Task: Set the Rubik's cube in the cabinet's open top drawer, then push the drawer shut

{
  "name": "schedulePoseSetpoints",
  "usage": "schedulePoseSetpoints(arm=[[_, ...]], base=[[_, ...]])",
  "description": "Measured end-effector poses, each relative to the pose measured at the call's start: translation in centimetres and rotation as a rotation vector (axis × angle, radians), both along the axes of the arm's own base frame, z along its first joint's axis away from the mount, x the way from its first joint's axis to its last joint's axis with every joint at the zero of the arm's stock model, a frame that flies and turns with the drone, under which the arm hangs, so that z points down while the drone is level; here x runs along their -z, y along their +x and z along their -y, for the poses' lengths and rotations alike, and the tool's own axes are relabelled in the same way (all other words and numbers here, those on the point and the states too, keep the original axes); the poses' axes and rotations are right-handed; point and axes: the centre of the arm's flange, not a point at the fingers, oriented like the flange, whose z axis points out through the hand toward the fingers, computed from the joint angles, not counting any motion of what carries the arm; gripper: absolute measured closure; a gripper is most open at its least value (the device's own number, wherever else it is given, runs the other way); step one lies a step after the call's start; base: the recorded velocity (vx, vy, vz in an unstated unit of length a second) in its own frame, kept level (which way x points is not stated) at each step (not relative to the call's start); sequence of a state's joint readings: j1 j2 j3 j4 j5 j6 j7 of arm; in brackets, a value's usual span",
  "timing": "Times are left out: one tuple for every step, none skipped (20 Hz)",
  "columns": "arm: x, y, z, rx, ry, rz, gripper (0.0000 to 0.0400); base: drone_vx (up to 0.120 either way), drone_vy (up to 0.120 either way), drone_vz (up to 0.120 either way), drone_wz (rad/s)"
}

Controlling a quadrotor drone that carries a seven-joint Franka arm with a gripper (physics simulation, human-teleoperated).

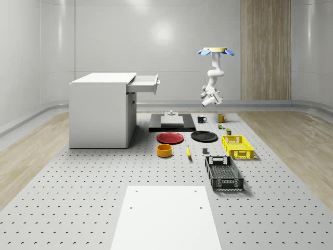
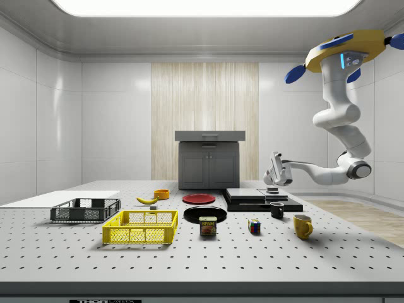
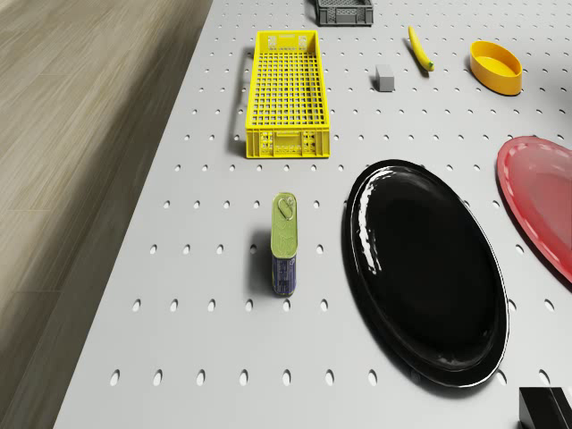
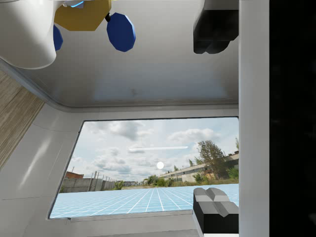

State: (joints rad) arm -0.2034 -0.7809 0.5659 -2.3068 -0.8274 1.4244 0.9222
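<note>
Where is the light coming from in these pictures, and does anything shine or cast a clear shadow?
In the side view, a bright ceiling panel lights the room and the yellow mug throws a soft shadow on the table. In the drone view, the black plate carries glossy streaks of glare. In the whole-scene view, a pale bright patch sits on the back wall.

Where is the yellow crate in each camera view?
Whole-scene view: the yellow crate sits on the table toward the right, just right of the black plate and slightly nearer the camera.
Side view: the crate is at the front left, left of the plate.
Drone view: the crate lies by the table's edge, near the plate.
Wrist view: aimed up at the drone, away from the table.
Shared landmark: the black plate.
</note>
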Motion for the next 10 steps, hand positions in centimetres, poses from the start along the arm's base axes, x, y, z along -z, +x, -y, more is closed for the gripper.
schedulePoseSetpoints(arm=[[1.6, 0.1, -0.4, 0.006, -0.166, 0.0, 0.0], [3.3, 0.1, -0.6, 0.012, -0.339, 0.0, 0.0], [5.0, 0.2, -0.4, 0.019, -0.513, 0.0, 0.0], [6.7, 0.2, 0.0, 0.025, -0.683, 0.0, 0.0], [8.1, 0.3, 0.7, 0.031, -0.845, 0.0, 0.0], [9.4, 0.3, 1.5, 0.037, -0.994, 0.0, 0.0], [10.4, 0.4, 2.4, 0.042, -1.128, 0.0, 0.0], [11.1, 0.4, 3.2, 0.046, -1.248, -0.001, 0.0], [11.7, 0.4, 4.1, 0.049, -1.351, -0.001, 0.0], [12.2, 0.4, 4.8, 0.051, -1.441, -0.001, 0.0]], base=[[0.12, 0.0, -0.12, 0.0], [0.12, 0.0, -0.12, 0.0], [0.12, 0.0, -0.12, 0.0], [0.12, 0.0, -0.12, 0.0], [0.12, 0.0, -0.12, 0.0], [0.12, 0.0, -0.12, 0.0], [0.12, 0.0, -0.12, 0.0], [0.12, 0.0, -0.12, 0.0], [0.12, 0.0, -0.12, 0.0], [0.12, 0.0, -0.12, 0.0]])
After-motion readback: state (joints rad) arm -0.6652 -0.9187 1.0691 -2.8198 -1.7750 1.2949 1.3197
